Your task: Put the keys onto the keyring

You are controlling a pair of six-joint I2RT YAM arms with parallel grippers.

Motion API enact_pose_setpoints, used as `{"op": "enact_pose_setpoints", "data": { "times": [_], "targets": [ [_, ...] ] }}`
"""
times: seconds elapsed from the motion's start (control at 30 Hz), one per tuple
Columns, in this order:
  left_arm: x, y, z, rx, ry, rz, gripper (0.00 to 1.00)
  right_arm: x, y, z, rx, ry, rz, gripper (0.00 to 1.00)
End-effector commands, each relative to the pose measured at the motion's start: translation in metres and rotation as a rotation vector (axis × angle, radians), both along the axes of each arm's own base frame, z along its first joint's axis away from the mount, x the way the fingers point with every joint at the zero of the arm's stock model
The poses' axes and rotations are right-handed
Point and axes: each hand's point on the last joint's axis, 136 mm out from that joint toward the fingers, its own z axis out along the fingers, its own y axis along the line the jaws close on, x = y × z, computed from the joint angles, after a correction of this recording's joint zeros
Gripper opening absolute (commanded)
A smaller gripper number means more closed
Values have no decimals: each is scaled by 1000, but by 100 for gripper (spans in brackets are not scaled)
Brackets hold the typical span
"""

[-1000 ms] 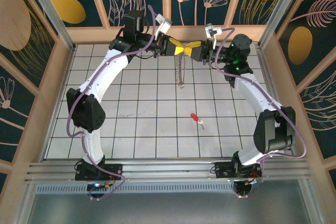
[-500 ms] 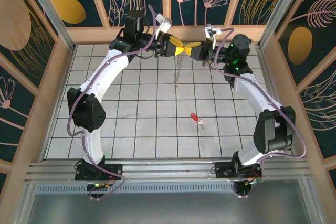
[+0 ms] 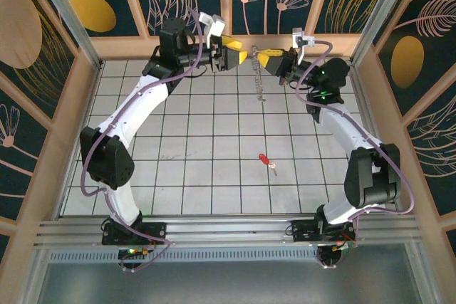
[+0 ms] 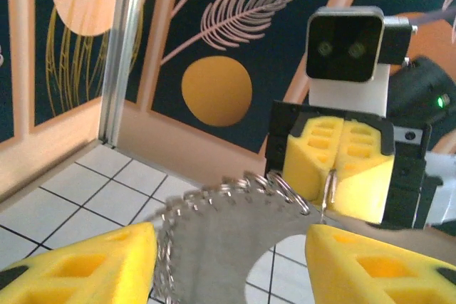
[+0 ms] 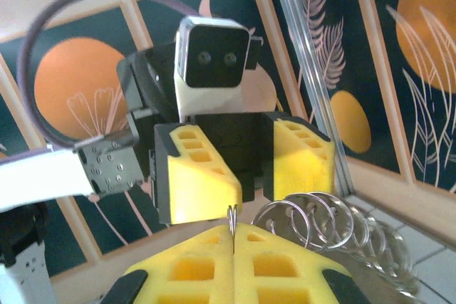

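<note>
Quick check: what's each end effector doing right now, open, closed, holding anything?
Left end effector: open, gripping nothing.
Right end effector: closed on the large silvery-white chain-rimmed keyring.

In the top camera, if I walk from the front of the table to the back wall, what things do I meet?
red key → keyring, hanging down → right gripper, shut on the keyring's top.
</note>
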Motion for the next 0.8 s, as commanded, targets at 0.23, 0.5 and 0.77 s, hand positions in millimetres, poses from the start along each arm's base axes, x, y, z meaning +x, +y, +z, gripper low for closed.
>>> {"op": "enact_pose_setpoints", "data": {
  "times": [0.23, 0.5, 0.77],
  "targets": [
    [-8, 2, 37, -204, 42, -53, 46, -19, -21, 40, 256, -125, -18, 0],
    [-27, 5, 43, -282, 58, -140, 36, -10, -21, 41, 355, -86, 18, 0],
    [-27, 5, 42, -294, 68, -154, 33, 1, -6, 35, 382, -43, 58, 0]
  ]
}}
